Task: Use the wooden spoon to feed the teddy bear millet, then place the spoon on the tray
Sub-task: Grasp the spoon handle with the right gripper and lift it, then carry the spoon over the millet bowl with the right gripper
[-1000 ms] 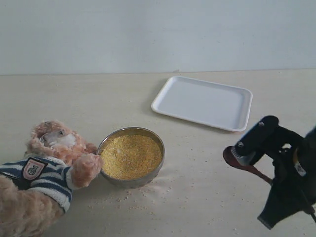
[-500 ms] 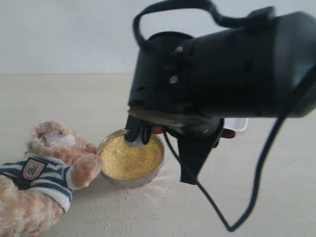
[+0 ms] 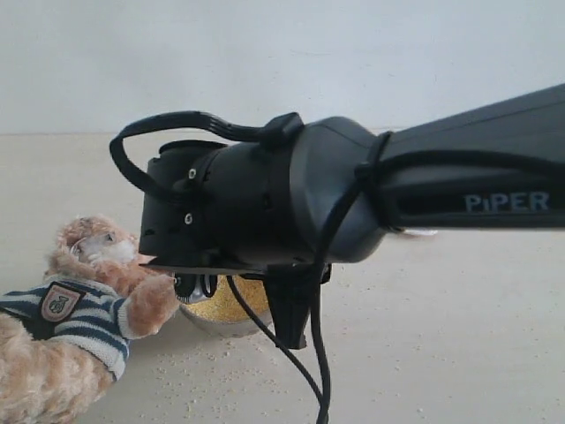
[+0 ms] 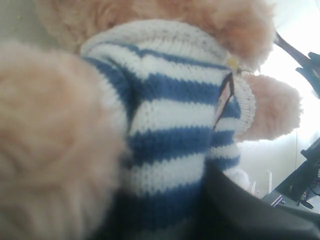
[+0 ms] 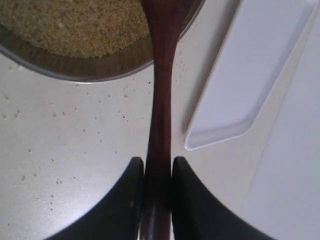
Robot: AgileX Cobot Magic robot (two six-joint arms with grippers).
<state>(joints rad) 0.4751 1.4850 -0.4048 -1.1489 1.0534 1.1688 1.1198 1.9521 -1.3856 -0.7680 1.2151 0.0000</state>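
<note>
Right gripper (image 5: 158, 167) clenched on the wooden spoon (image 5: 161, 100), whose head reaches over the millet (image 5: 75, 25). The arm has swung from the right across the steel bowl (image 5: 90, 67) toward the teddy bear (image 3: 88, 300) at nine o'clock, so feeding looks close. The tray (image 5: 250, 75) waits; the left gripper (image 4: 240, 210) I cannot tell

The exterior camera looks slightly downward across the table (image 3: 459, 353) toward a pale wall (image 3: 265, 53); the right arm (image 3: 371, 194) crosses close before its lens and hides the middle of the scene; the left wrist camera sits hard against the teddy bear (image 4: 170, 125), whose striped shirt fills the picture; the right wrist camera looks along the wooden spoon (image 5: 161, 100) onto the bowl (image 5: 90, 70) and tray (image 5: 250, 75); bear and bowl also show in the exterior view.
</note>
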